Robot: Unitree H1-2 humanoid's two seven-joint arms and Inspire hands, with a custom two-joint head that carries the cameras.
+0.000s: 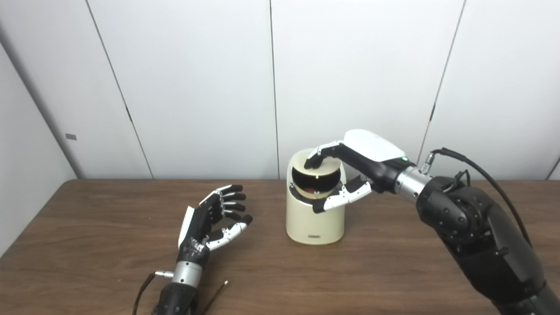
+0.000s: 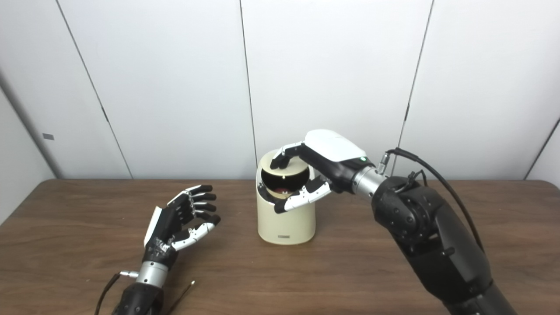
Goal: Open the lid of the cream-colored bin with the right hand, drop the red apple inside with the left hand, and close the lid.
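Note:
A cream-colored bin stands on the brown table, near the middle. Its lid is tipped back, leaving a dark opening toward me. A bit of red, the apple, shows low inside the opening. My right hand is at the bin's top: its fingertips rest on the lid and its thumb lies across the front rim. My left hand hovers open and empty to the left of the bin, palm turned toward it.
The wooden table stretches left and right of the bin. White wall panels stand right behind it. A thin dark cable lies near the front edge by my left forearm.

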